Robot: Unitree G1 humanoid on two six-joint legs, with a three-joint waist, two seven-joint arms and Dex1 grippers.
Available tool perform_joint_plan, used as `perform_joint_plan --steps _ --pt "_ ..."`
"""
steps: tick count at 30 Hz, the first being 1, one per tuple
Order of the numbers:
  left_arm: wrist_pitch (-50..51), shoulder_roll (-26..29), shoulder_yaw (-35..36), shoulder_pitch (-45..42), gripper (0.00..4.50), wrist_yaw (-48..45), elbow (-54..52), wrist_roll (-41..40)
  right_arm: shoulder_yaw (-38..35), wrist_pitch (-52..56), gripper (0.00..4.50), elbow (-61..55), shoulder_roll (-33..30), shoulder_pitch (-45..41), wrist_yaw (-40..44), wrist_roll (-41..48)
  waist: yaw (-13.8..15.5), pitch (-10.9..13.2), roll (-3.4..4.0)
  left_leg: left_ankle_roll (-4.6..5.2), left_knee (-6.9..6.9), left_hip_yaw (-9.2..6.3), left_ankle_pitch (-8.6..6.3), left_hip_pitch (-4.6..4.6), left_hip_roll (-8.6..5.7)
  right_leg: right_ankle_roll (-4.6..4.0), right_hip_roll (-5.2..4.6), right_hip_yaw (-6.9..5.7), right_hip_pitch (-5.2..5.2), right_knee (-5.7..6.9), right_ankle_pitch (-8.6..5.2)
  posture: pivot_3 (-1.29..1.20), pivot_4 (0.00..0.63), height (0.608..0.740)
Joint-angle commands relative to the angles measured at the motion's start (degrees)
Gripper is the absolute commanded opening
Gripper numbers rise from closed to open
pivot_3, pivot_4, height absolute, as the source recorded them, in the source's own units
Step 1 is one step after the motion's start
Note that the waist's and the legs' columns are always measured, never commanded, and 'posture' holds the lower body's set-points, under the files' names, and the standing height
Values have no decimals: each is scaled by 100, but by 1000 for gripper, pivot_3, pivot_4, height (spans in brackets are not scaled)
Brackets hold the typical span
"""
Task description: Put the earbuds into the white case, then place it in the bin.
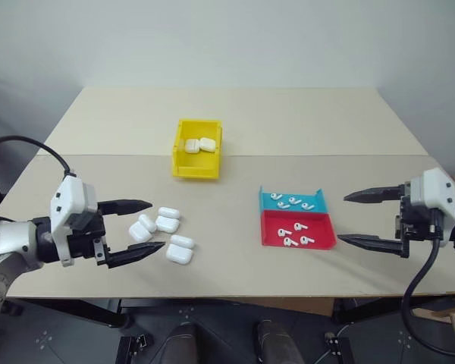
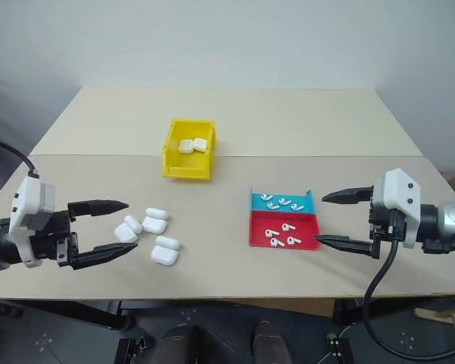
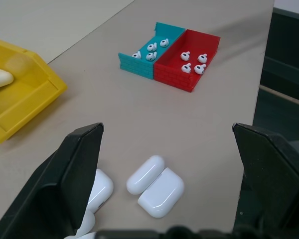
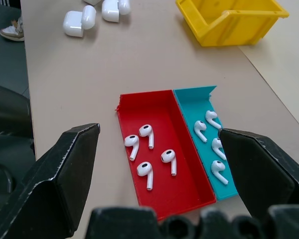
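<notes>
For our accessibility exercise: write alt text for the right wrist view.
The open right gripper hovers over a red tray holding four white earbuds, joined to a blue tray holding four more. Beyond lie white cases and a yellow bin on the table.

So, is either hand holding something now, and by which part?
Nothing is held. The left hand is open beside the white cases, and the right hand is open next to the red tray.

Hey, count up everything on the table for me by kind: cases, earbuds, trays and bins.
White cases loose on the table: 3
White cases in the yellow bin: 2
Earbuds in the red tray: 4
Earbuds in the blue tray: 4
Trays: 2
Yellow bin: 1
Total: 16
</notes>
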Motion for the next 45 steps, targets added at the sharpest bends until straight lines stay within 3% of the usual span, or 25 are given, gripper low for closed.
perform_joint_plan --steps 1,13,27,35,45 --pt "-1 -7 120 -109 4500 19 -120 -185 -215 -17 4458 -144 -17 -46 -47 89 -5 0 0 0 0 0 0 0 0 0 0 0 0 0 0 0 150 740" --pt "39 -93 126 -208 4500 768 -48 16 -117 149 4458 -248 160 -264 -301 267 -1 0 0 0 0 1 0 0 0 0 0 1 1 0 0 0 150 740" --pt "1779 1260 -1118 -797 4500 1425 602 945 672 1859 4458 -1026 442 -1364 -1376 974 -4 7 -13 0 -15 12 0 -4 0 -3 0 6 -21 3 1 0 150 740" --pt "819 977 -2146 -947 4500 1572 940 2171 882 1882 4458 -1248 738 -1496 -1567 976 9 7 -12 0 -40 17 1 -42 -1 -44 2 8 -60 7 14 0 150 740" --pt "168 699 -3228 -1683 4500 1001 1833 3048 858 1858 4458 -1415 799 -1388 -1641 983 10 7 -14 1 -36 17 1 -49 -2 -12 3 9 -65 6 36 0 150 740"
